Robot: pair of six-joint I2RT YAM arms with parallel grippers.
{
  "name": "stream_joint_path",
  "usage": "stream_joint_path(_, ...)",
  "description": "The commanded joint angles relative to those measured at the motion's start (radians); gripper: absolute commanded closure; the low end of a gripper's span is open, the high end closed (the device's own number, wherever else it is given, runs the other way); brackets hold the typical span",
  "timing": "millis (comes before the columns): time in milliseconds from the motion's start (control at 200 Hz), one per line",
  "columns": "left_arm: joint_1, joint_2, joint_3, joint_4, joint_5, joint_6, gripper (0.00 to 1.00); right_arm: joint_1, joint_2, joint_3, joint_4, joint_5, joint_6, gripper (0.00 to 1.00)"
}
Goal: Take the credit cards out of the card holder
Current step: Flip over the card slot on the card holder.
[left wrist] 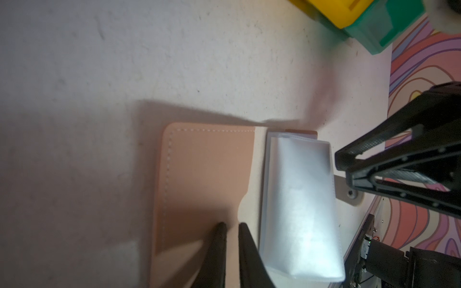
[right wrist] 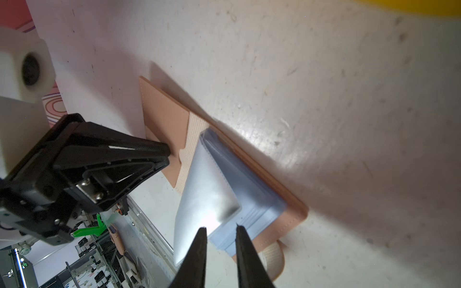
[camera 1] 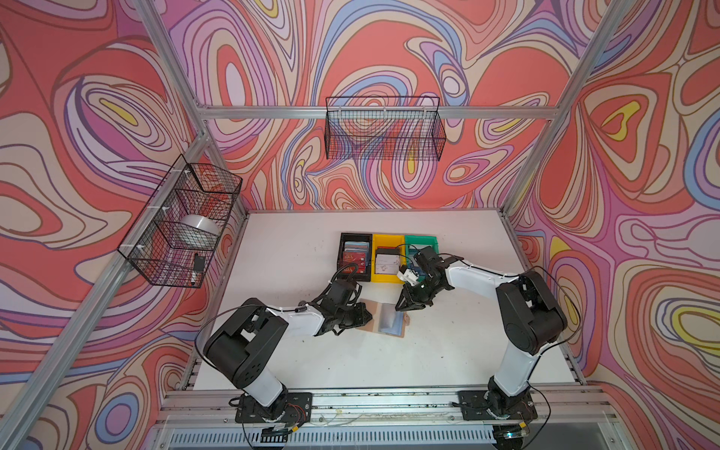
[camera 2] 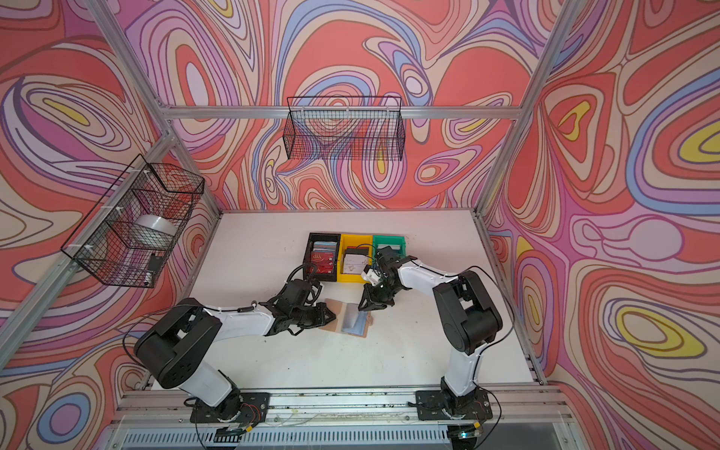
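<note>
Card holder (camera 1: 383, 318) lies open at centre of table (camera 1: 296, 350). Left fingers (left wrist: 218, 251), narrowly parted, rest on its tan cover (left wrist: 204, 169); right fingers (right wrist: 199, 249), slightly parted and empty, hover by the raised clear sleeve (right wrist: 207, 199). Better to hold cover down and enter sleeve squarely.

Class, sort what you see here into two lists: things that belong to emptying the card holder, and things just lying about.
Belonging: card holder; cards; bins holding cards; left gripper; right gripper.
Lying about: two wire baskets; silver roll in the side basket.
</note>
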Motion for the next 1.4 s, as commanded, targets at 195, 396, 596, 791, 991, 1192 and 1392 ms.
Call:
stream_joint_path(195,0.0,-0.011,-0.028,-0.059,-0.02,-0.012,0.85,0.005,0.048,-0.022,0.029,-0.01,0.007,0.75)
stream_joint_path(396,0.001,-0.006,-0.025,-0.055,-0.016,-0.012,0.85,0.004,0.055,-0.025,0.028,-0.004,0.008,0.75)
stream_joint_path(596,-0.001,-0.003,-0.024,-0.052,-0.015,-0.011,0.85,0.006,0.088,-0.016,0.042,-0.02,0.011,0.75)
stream_joint_path(791,-0.001,-0.002,-0.029,-0.049,-0.014,-0.011,0.85,0.01,0.12,-0.003,0.047,-0.028,0.012,0.75)
stream_joint_path(991,0.0,-0.001,-0.021,-0.056,-0.009,-0.007,0.85,0.036,0.164,0.036,0.049,-0.05,0.011,0.75)
stream_joint_path(1192,0.0,-0.014,-0.019,-0.067,-0.011,-0.006,0.85,0.053,0.195,0.069,0.049,-0.061,0.009,0.75)
stream_joint_path(1392,0.0,-0.048,0.009,-0.126,-0.008,0.022,0.85,0.065,0.202,0.107,0.045,-0.087,0.002,0.75)
